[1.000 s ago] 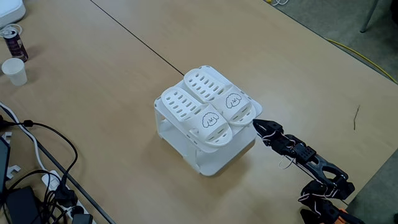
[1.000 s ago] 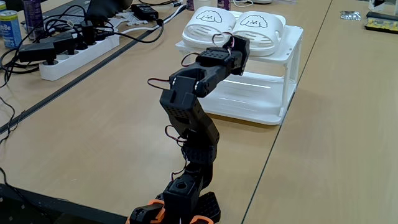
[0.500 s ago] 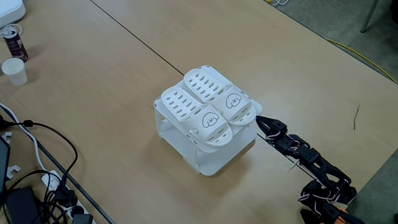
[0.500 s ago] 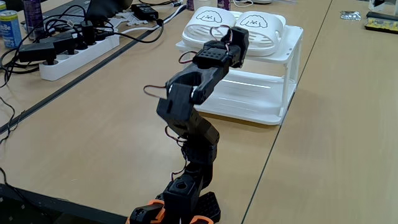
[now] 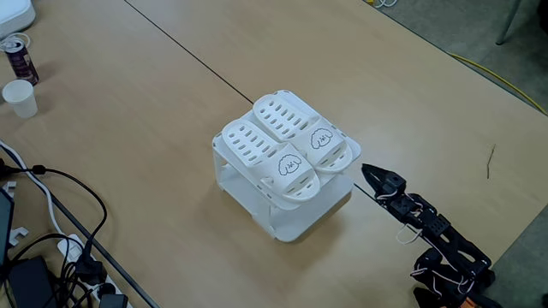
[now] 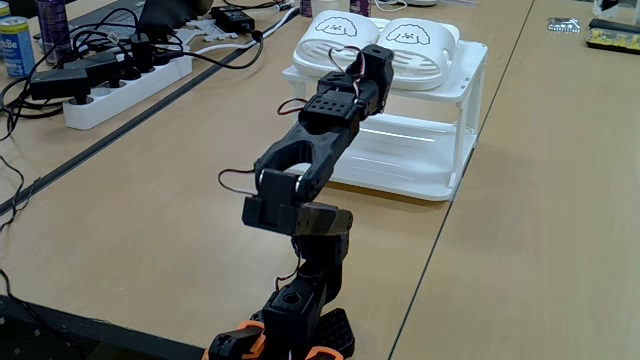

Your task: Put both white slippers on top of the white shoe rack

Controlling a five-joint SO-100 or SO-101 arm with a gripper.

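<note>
Two white slippers lie side by side on the flat top of the white shoe rack (image 5: 293,219), toes toward the arm. One slipper (image 5: 264,156) is nearer the table's cable side, the other slipper (image 5: 300,128) sits beside it. In the lower fixed view the slippers (image 6: 330,38) (image 6: 420,42) show their cartoon-face marks above the rack (image 6: 445,160). My black gripper (image 5: 368,174) hovers just off the rack's corner, apart from it, shut with nothing in it. From behind the arm, the gripper (image 6: 376,58) overlaps the rack's front.
A paper cup (image 5: 19,97) and a can (image 5: 17,56) stand at the far left. Black cables (image 5: 60,248) and a power strip (image 6: 120,80) crowd the table's left side. A dark seam (image 5: 188,53) crosses the table. The table edge runs at the right.
The gripper has drawn back from the rack's corner toward the arm's base, and has risen a little. Both slippers stayed still on the rack.
</note>
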